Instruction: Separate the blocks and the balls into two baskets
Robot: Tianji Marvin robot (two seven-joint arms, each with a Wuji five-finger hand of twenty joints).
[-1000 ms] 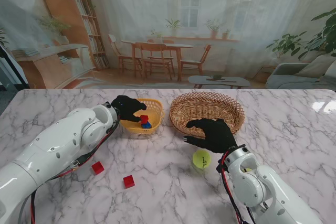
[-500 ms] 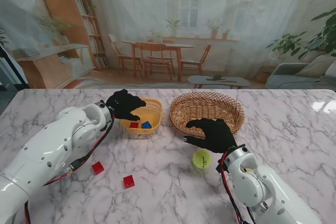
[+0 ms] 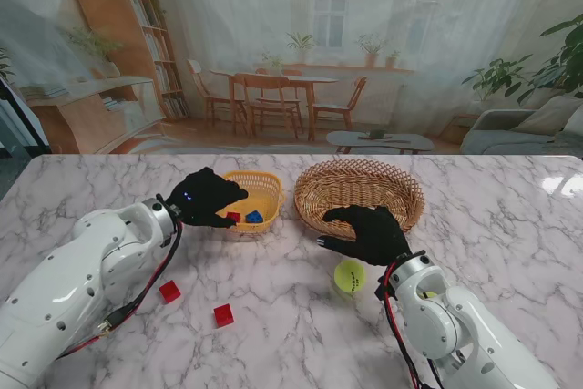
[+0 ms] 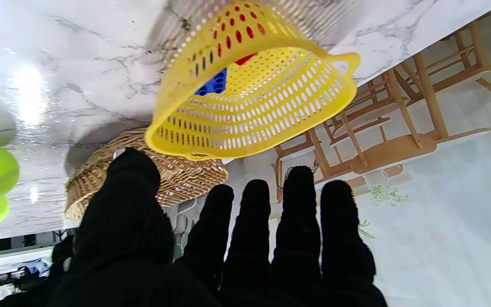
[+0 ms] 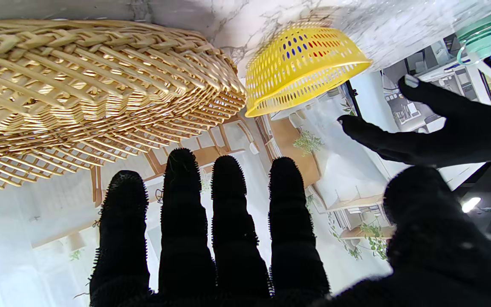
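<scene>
Blocks are being gathered in the yellow basket [image 3: 253, 201], where a red block [image 3: 233, 217] and a blue block [image 3: 254, 217] lie on its floor; the woven basket [image 3: 360, 190], just to its right, appears to hold nothing. The left hand [image 3: 204, 197] hangs at the yellow basket's left rim with fingers [image 4: 297, 213] spread and nothing held, as is confirmed in the left wrist view. The right hand [image 3: 367, 232] is held open and empty over the table [image 3: 291, 316], between the woven basket and the tennis ball [image 3: 350, 276], which lies just nearer to me than the palm.

Two red blocks [image 3: 169, 291] [image 3: 223, 314] are left on the table, well apart from the basket and nearer to me. The next block pick is judged the step in hand. The left hand should be lifted clear of the basket rim before it is swung, so the light plastic basket is not dragged. The nearer-left block is best approached from straight above, thumb and forefinger set on opposite flat faces, since a small cube is easily tipped or pushed away by a slanted contact. The ball may roll if nudged; a cupped grasp from above is advised.
</scene>
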